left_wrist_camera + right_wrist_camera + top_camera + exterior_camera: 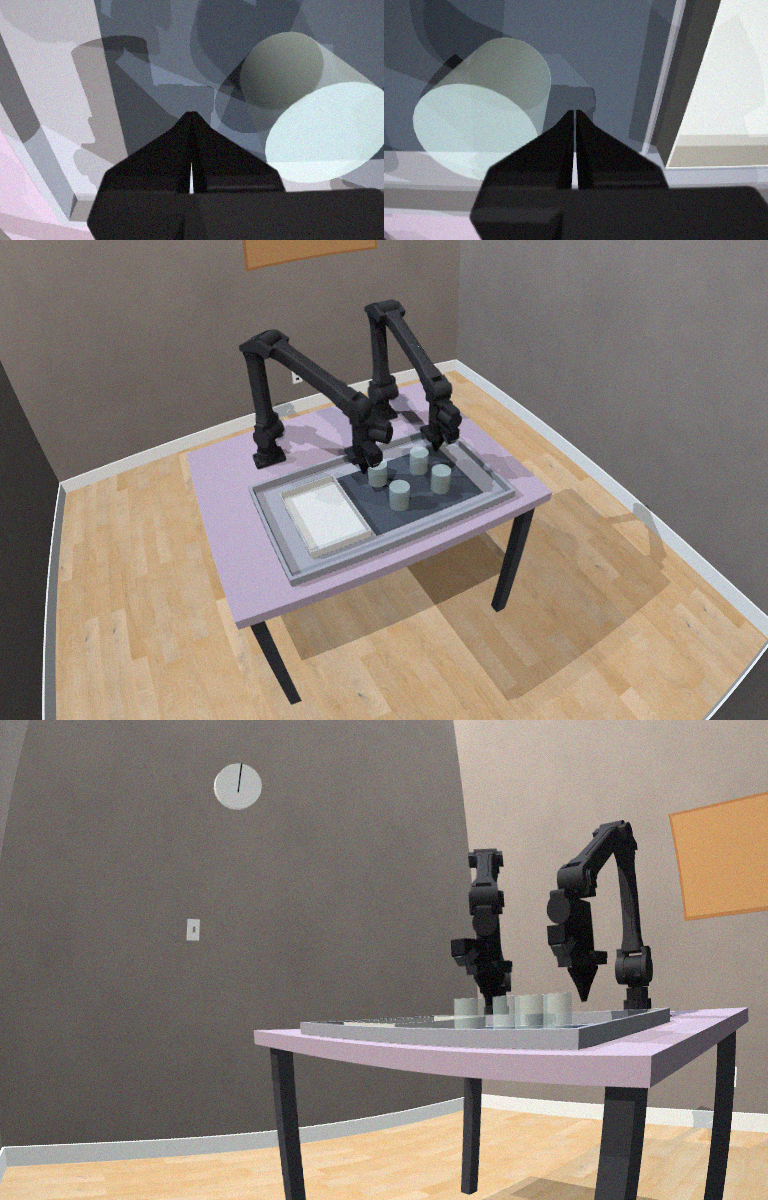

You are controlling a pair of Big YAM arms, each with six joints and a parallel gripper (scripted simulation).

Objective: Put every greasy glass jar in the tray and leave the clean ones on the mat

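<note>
Four pale, cloudy glass jars stand upright on the dark drying mat (pixel 421 510): back left jar (pixel 378 474) (pixel 474 125), back right jar (pixel 418 461) (pixel 330 135), front left jar (pixel 399 496) and front right jar (pixel 441 480). They look alike. The tray (pixel 341 545) (pixel 685 70) is white, shallow and holds no jar. My left gripper (pixel 436 448) (pixel 583 999) (pixel 191 121) is shut and empty, above and beside the back right jar. My right gripper (pixel 364 470) (pixel 574 119) is shut and empty, close beside the back left jar, between it and the tray side.
A raised grey rim (pixel 396 540) (pixel 441 1036) surrounds the mat and tray on the lilac table (pixel 220 528) (pixel 589 1062). The tray lies beside the mat's left edge in the top view. The jars stand fairly close together.
</note>
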